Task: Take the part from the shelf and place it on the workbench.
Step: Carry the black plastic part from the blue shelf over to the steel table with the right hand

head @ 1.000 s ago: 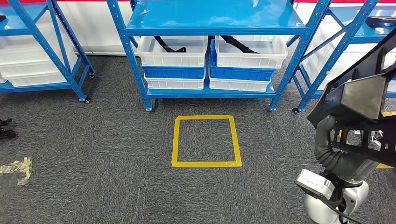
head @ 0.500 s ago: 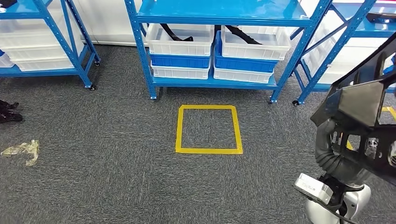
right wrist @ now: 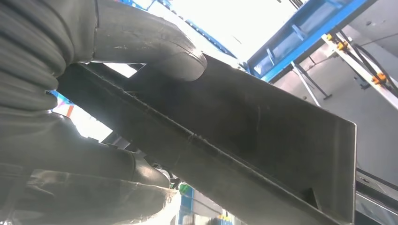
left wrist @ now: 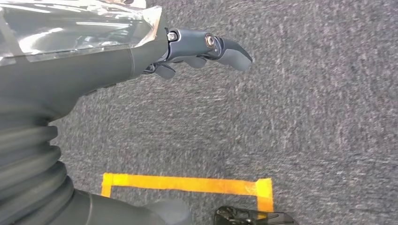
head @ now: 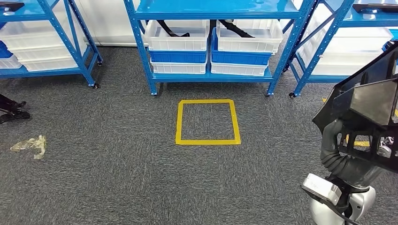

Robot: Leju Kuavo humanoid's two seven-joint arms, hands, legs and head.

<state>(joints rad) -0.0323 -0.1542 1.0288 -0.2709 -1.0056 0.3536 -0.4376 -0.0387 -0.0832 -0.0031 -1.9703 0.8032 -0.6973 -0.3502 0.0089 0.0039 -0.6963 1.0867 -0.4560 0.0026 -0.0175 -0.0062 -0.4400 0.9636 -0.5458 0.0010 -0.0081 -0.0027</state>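
Note:
My right hand (head: 336, 155) grips a large black metal part (head: 371, 101) at the right edge of the head view and holds it up above the carpet. Close up, its thumb (right wrist: 157, 52) presses on the part's dark flat channel (right wrist: 248, 140), with the fingers wrapped under it. Over the grey carpet my left hand (left wrist: 197, 49) hangs with its fingers apart and nothing in them. Straight ahead stands the blue shelf (head: 213, 11), with white bins (head: 177, 40) that hold black parts.
A yellow tape square (head: 208, 122) marks the carpet in front of the shelf, and a tape corner (left wrist: 263, 187) lies under my left hand. More blue shelves (head: 47, 70) stand left and right. A crumpled plastic scrap (head: 30, 145) lies on the floor at the left.
The whole picture has shifted, so the camera has moved: the shelf and the yellow square now sit higher in the frame. My right hand still holds the part.

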